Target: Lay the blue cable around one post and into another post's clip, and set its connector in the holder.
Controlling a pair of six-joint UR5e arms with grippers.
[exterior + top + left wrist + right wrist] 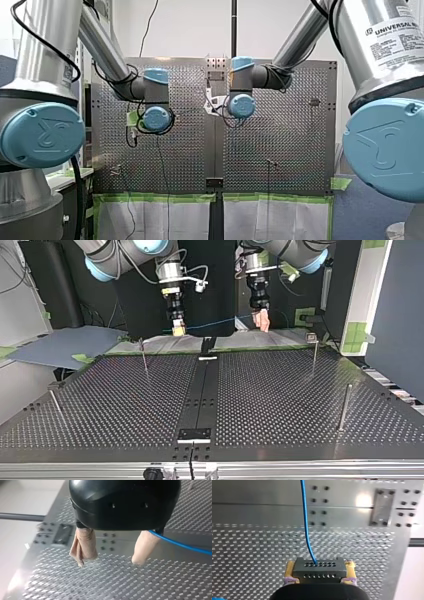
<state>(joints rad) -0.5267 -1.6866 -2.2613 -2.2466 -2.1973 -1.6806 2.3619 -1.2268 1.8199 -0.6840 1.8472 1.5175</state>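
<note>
The connector (319,568) sits closest, a small dark block with rows of holes. My right tool (177,329) is clamped on its two ends with yellow pads (290,570). The cable (305,522) leaves one of the holes and runs away over the desk (280,400).

My left tool (110,561) stands with its beige-wrapped fingers (85,542) apart and nothing between the tips. The cable passes across the front of one of them, but I cannot tell whether it rests on that finger.

I judge the cable thin, light and limp. It should go wherever tension takes it and may slide through soft wrapping, so I would pinch it squarely, close to the stretch being routed. The connector looks rigid, so its flat ends are the sure hold.

Only the top view shows the cable strung in the air between both tools, above the desk's far edge. It also shows the posts (314,357) standing well apart from it, with none looped yet. The wrist views show the grips but no posts. In the front view the wrists hide both tools, and I cannot make out the cable.
</note>
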